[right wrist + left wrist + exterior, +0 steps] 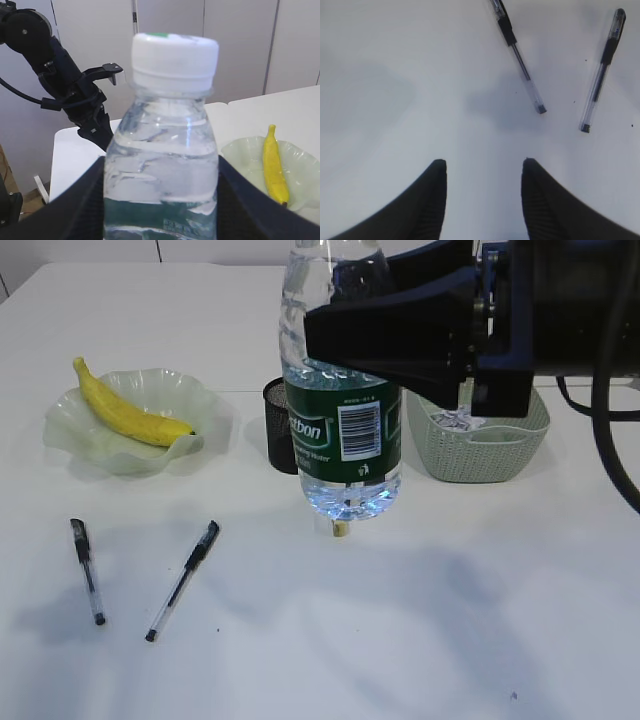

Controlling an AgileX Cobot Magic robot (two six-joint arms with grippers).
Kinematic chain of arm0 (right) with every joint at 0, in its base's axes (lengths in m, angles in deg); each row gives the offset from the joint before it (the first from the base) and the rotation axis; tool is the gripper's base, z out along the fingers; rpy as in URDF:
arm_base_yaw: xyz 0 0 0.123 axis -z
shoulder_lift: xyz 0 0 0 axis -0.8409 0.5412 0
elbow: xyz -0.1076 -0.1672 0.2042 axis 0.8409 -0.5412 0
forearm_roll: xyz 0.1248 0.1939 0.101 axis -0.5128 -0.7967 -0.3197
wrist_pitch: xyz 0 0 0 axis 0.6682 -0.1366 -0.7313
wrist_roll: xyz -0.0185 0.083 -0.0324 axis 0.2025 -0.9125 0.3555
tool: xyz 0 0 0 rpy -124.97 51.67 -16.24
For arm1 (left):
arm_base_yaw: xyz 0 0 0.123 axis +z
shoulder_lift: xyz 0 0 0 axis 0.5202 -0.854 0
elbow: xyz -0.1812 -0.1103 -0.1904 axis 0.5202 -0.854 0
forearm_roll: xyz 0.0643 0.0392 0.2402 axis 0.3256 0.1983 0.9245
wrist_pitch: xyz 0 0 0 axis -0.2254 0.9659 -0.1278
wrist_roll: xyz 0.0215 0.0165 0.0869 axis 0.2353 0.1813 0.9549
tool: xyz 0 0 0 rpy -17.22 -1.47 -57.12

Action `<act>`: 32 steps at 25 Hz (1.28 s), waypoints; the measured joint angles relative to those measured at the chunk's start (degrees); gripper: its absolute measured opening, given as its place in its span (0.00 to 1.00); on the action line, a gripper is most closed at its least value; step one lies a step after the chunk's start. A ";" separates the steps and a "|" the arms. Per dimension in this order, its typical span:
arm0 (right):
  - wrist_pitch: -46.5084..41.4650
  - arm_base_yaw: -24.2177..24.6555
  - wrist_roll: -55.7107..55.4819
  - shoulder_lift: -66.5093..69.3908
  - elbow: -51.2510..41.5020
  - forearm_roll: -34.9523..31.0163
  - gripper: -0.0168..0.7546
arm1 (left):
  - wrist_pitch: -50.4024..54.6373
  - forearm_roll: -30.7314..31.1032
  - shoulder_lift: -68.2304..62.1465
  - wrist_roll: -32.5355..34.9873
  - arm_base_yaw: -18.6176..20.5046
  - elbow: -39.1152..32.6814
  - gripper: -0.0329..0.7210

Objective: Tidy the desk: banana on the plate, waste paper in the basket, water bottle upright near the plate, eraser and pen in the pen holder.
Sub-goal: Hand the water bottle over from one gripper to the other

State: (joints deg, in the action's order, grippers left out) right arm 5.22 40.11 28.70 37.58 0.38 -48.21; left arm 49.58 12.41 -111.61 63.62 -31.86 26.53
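While the right tool [160, 200] clamps the water bottle [342, 430] upright above the table [450, 620] between pen holder [281, 425] and basket [480, 445] | carry it level toward the plate [135, 425], lower until its base sits flat, then release | left tool [484, 200] half-open, empty, near two pens [520, 62]

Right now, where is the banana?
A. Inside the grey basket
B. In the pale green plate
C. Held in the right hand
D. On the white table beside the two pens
B. The banana lies in the pale green plate at the left of the exterior view, while the right hand is closed on the water bottle and the two pens lie on the table in front of the plate.
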 joint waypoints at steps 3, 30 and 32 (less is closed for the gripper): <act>0.00 0.00 0.00 0.00 0.00 0.00 0.57 | -2.42 -0.36 0.00 0.00 0.00 0.00 0.49; 1.73 0.00 0.13 0.00 0.00 -0.35 0.56 | -81.15 26.82 -4.81 -16.27 -12.95 -20.13 0.48; 1.73 0.00 0.13 0.00 0.00 -0.35 0.56 | -90.36 36.33 -8.48 -23.79 -12.95 -20.13 0.48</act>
State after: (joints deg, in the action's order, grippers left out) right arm 6.95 40.11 28.83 37.58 0.38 -48.56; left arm -40.77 48.73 -120.10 39.83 -44.80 6.41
